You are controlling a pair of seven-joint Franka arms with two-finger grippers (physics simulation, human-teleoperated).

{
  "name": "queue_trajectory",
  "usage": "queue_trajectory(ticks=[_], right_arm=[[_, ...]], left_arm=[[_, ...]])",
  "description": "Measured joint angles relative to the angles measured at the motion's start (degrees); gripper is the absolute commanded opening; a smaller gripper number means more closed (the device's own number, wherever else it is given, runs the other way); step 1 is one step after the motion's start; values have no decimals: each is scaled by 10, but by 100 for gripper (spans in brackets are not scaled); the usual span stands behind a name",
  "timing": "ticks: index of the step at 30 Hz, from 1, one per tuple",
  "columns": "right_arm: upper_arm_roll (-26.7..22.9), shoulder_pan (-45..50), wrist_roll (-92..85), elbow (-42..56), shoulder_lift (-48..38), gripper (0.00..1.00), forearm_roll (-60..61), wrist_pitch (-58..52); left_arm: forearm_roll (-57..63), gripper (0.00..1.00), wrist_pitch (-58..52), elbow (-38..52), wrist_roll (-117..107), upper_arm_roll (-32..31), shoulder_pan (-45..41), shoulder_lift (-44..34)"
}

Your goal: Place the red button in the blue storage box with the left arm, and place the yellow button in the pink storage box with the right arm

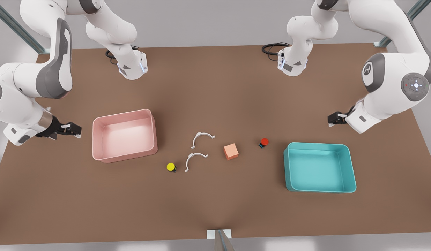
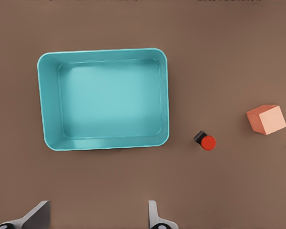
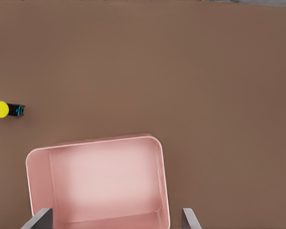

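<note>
The red button stands on the brown table, a short way from the blue storage box towards the front view's left. My left gripper hovers open behind that box, holding nothing. The yellow button stands just off the front corner of the pink storage box, towards the front view's right. My right gripper hangs open beside the pink box, at the front view's left, with nothing in it. Nothing lies in either box.
An orange cube sits between the two buttons. Two white curved clips lie just beside the yellow button. Both arm bases stand at the table's far edge.
</note>
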Motion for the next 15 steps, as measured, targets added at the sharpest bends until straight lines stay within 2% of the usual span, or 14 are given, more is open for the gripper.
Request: queue_trajectory(ticks=[4, 7, 10, 12, 15], right_arm=[[3, -3, -6, 0, 10, 100, 10, 10], [40, 8, -9, 24, 48, 100, 22, 25], [81, 16, -12, 39, 131, 100, 25, 67], [91, 54, -14, 74, 204, 100, 19, 105], [99, 88, -15, 88, 269, 100, 14, 176]], left_arm=[[-1, 100, 12, 1, -5, 0, -19, 19], [-19, 100, 42, -8, -43, 0, -78, 50], [-37, 100, 99, -69, -98, 0, -121, 67], [-44, 100, 145, -117, -136, 0, -145, 69], [-49, 100, 209, -176, -187, 0, -162, 66]])
